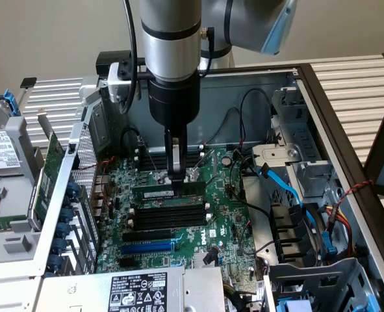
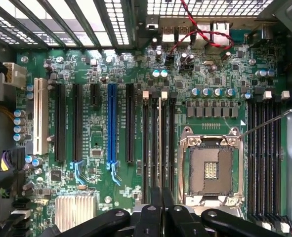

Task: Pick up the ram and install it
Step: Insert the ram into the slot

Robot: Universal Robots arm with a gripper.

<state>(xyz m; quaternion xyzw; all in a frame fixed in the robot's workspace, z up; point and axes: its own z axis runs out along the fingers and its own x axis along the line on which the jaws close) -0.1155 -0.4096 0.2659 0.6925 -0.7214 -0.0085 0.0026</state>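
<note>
We see the jaws pressed close, pinching the ram (image 1: 154,193), which stands on edge at the black slots (image 1: 169,218). If it is tilted or off its slot, pushing could bend it or leave one end unseated. The wrist view shows its alignment edge-on; the exterior view, its side and height.

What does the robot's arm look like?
The arm is a fat silver tube with a black ring around it, ending in a round black wrist. A light blue cap covers its joint. Black cables run beside it, past a small white box. At the tip is the pincer, with thin black fingers.
</note>
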